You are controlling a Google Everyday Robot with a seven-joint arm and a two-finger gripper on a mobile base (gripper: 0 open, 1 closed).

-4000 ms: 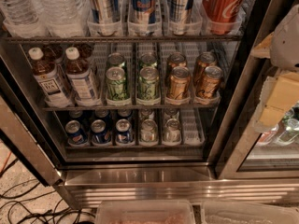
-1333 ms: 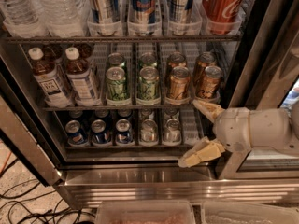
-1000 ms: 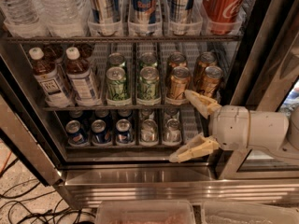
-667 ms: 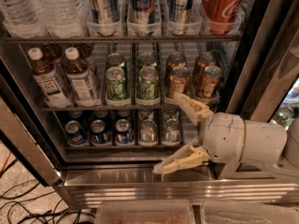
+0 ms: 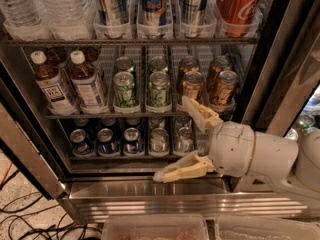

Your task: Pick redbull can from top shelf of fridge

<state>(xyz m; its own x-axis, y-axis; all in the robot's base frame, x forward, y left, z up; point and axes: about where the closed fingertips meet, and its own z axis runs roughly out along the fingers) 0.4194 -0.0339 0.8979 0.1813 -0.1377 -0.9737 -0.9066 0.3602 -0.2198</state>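
Note:
The fridge (image 5: 150, 196) stands open in front of me. On its top shelf (image 5: 80, 42), two redbull cans with silver and blue-grey checks stand in clear lane trays, one at left (image 5: 112, 4) and one at right (image 5: 194, 4); their tops are cut off by the frame. A mostly blue slim can (image 5: 152, 3) stands between them. My gripper (image 5: 171, 138) is open and empty, well below the top shelf, in front of the right side of the two lower racks. One finger (image 5: 200, 115) points up-left, the other lies near the fridge's sill.
A red Coca-Cola can (image 5: 239, 5) stands right of the redbull cans, water bottles (image 5: 60, 9) at left. The middle rack holds tea bottles (image 5: 52, 86), green cans (image 5: 125, 90) and gold cans (image 5: 222, 88). Blue cans (image 5: 107, 141) sit below. The steel door frame (image 5: 277, 79) is at right, cables (image 5: 20, 219) on the floor.
My arm has come in from the right. The open gripper has moved left and slightly down, from beside the door frame to in front of the lower racks.

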